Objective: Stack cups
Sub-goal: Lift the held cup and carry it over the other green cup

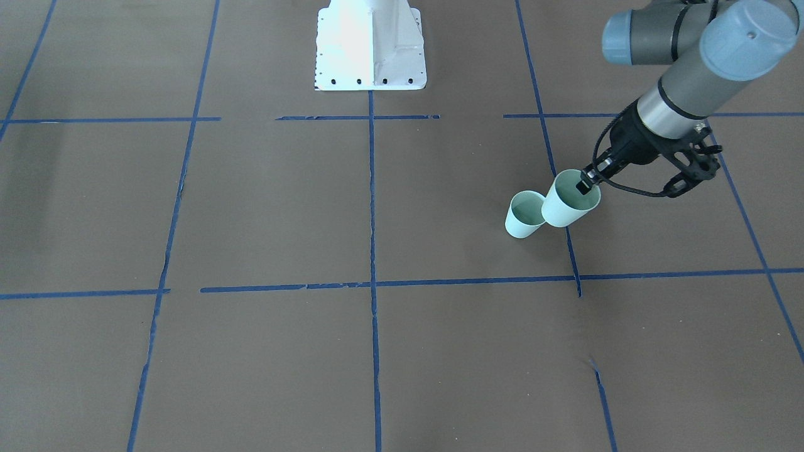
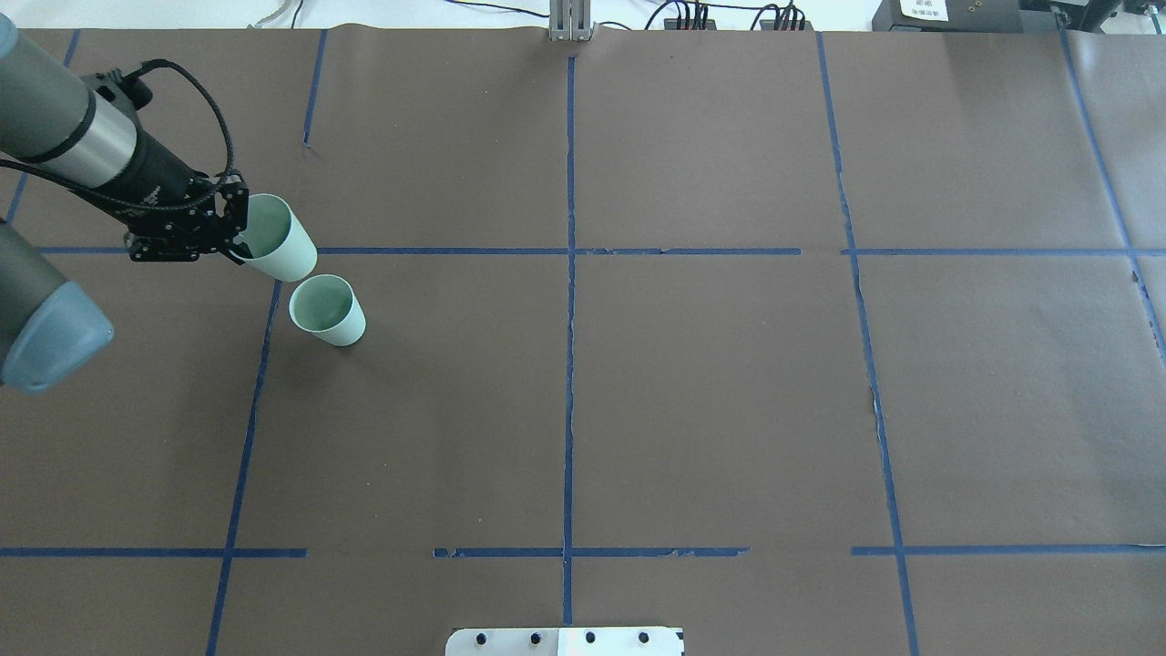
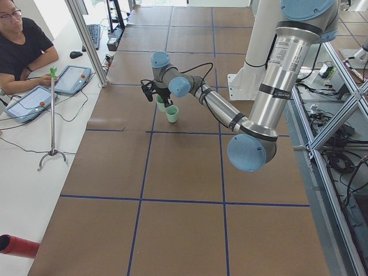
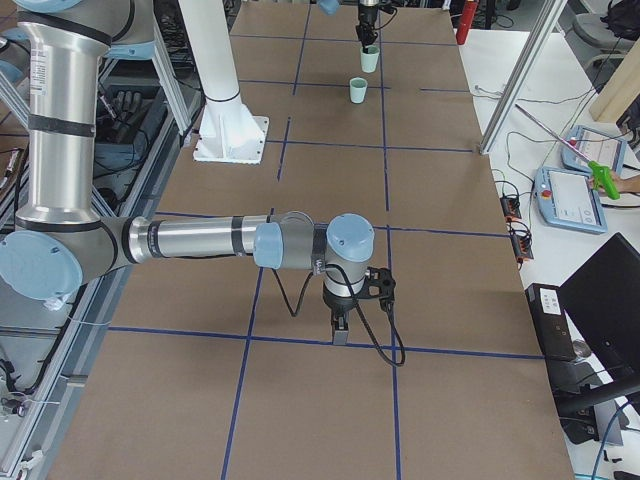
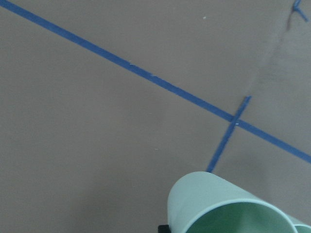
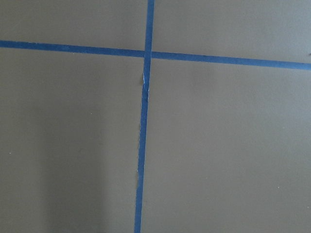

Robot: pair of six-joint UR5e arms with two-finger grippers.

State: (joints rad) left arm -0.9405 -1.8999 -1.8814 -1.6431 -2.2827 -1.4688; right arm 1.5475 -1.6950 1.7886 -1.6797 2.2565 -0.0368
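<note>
Pinched at the rim by the left gripper [image 1: 587,183]: the held cup [image 1: 570,206], one finger inside the mouth, the other outside the wall. Held tilted, mouth turned back toward the arm, at the far left of the table [image 2: 710,392] in the overhead view. Just beside it, nearer and slightly to the right, the standing cup [image 2: 328,312], upright, mouth open. Hard to say from these angles whether touching at the walls or merely overlapping; probably apart, with the held one off the table.

Looks light, thin-walled and smooth, likely springy at the lip, so no call for a hard squeeze. Liable to swing or slip in so small a hold if jolted. Best levelled upright, then lowered base first, square over the open mouth, since a tapered base catching that thin rim could tip the standing cup.

Ample room to the right, across bare surface crossed by blue tape lines [image 2: 569,364]; far edge not close. As for the right gripper [image 4: 341,330], low at the robot's right end, well apart from both cups; wide open.
</note>
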